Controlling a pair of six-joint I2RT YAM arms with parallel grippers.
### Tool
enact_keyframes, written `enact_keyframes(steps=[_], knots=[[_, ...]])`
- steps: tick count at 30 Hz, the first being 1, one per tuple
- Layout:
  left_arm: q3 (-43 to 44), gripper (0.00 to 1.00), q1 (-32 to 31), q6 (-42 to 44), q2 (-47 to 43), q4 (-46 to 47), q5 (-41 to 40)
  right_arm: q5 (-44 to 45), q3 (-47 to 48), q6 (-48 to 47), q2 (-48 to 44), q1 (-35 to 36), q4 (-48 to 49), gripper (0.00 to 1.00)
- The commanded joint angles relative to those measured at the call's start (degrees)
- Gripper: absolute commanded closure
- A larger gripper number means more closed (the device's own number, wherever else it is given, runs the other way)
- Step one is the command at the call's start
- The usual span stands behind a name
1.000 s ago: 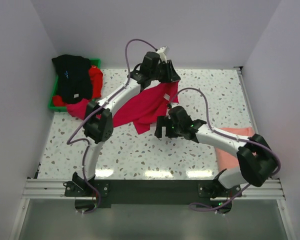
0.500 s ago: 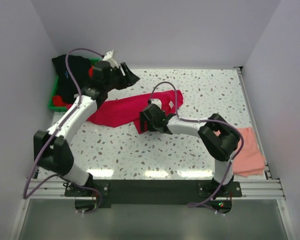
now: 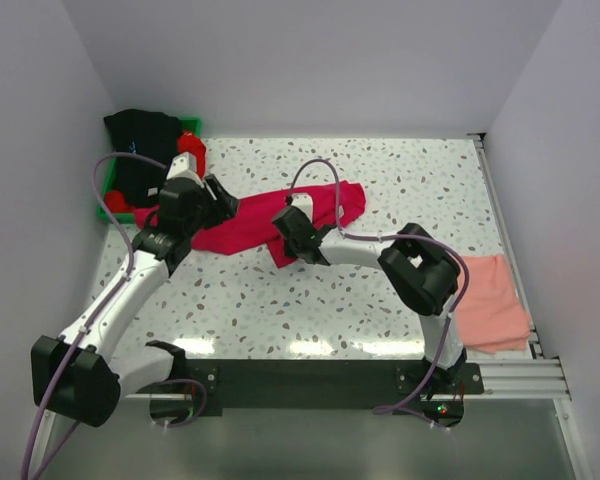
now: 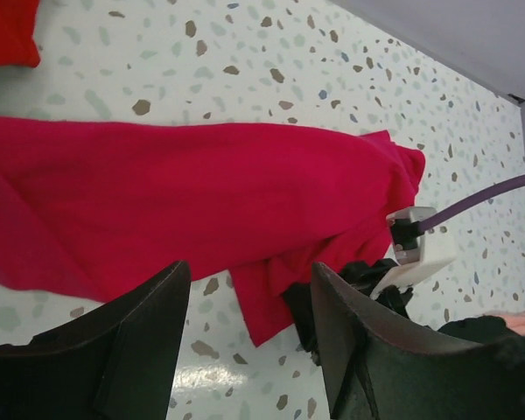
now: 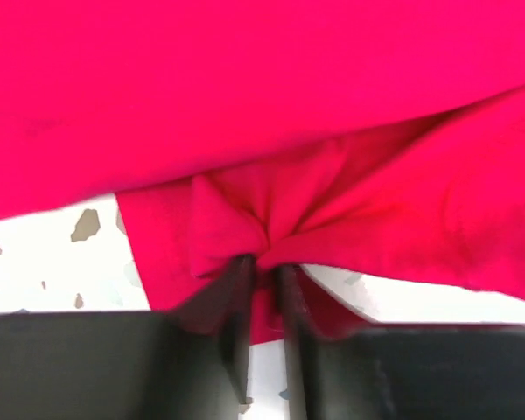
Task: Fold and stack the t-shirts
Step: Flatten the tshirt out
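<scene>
A crimson-pink t-shirt (image 3: 255, 215) lies stretched across the middle of the table. My right gripper (image 3: 286, 246) is at its near edge, shut on a bunched fold of the crimson cloth (image 5: 262, 236). My left gripper (image 3: 223, 205) hovers over the shirt's left half, open, with nothing between its fingers (image 4: 149, 332). In the left wrist view the crimson-pink t-shirt (image 4: 201, 192) runs across the frame, with the right gripper (image 4: 350, 284) at its lower edge. A salmon-pink t-shirt (image 3: 490, 310) lies folded at the right. A black t-shirt (image 3: 145, 160) and a bright red t-shirt (image 3: 191, 152) sit at the back left.
A green tray (image 3: 193, 125) holds the black and bright red shirts in the back left corner. White walls close the table on three sides. A purple cable (image 3: 320, 170) arcs over the crimson shirt. The metal rail (image 3: 300, 375) with the arm bases runs along the near edge.
My left arm swung from the back centre to the left, opened and let the crimson-pink shirt drop flat. My right gripper moved left to the shirt's near edge and shut on it.
</scene>
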Motion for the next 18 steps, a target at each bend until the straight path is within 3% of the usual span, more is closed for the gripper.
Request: enact_keyframes(steps=[1, 3, 11, 18], knots=[[-1.8, 0.39, 0.8, -1.0, -4.4, 0.3, -3.8, 2.1, 0.3, 1.5, -0.5, 0.5, -4.5, 0.94], [-2.3, 0.39, 0.9, -1.0, -4.8, -0.3, -3.8, 2.2, -1.8, 1.2, -3.2, -0.3, -5.9, 1.0], [-3.7, 0.46, 1.0, -0.8, -5.2, 0.0, -1.7, -6.4, -6.8, -3.2, -25.0, -10.1, -11.7, 1.0], [-8.7, 0.5, 1.0, -3.5, -5.5, 1.9, -0.1, -12.3, -8.4, -5.1, -36.3, -16.6, -17.1, 1.0]])
